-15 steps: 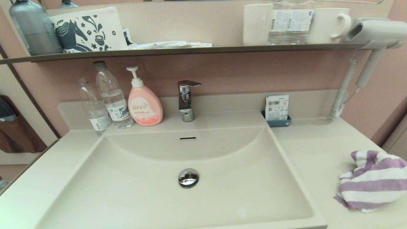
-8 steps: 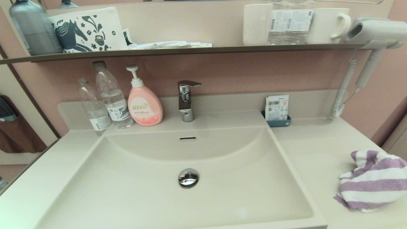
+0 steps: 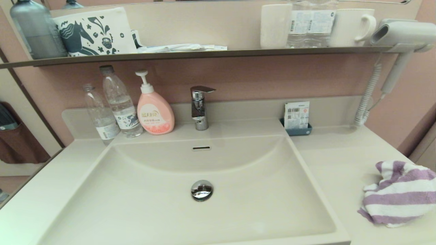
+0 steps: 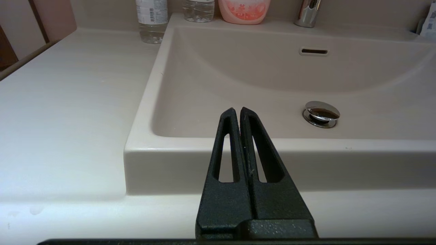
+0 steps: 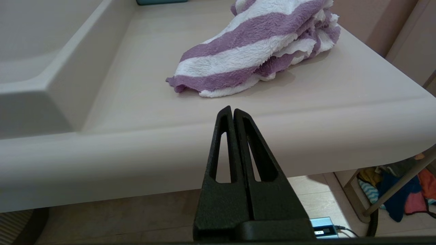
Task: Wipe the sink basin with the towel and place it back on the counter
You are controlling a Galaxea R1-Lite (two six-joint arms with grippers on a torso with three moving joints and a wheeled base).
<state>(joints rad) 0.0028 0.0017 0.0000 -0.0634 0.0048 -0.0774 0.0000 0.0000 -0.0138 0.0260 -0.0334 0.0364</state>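
The purple-and-white striped towel (image 3: 398,194) (image 5: 259,51) lies crumpled on the counter (image 3: 337,163) to the right of the sink basin (image 3: 153,211). The basin holds nothing but its chrome drain plug (image 3: 201,190) (image 4: 321,113) and overflow slot (image 3: 201,148). Neither arm shows in the head view. My right gripper (image 5: 232,110) is shut and empty, held in front of the counter's front edge, short of the towel. My left gripper (image 4: 237,111) is also shut and empty, in front of the basin's front rim near its left corner.
Two water bottles (image 3: 114,105), a pink soap pump (image 3: 154,112) and the chrome faucet (image 3: 200,107) line the back edge. A blue tray with a sachet (image 3: 297,119) sits at the back right. A dark wall shelf (image 3: 204,53) carries cups and a pouch; a hairdryer (image 3: 398,37) hangs at right.
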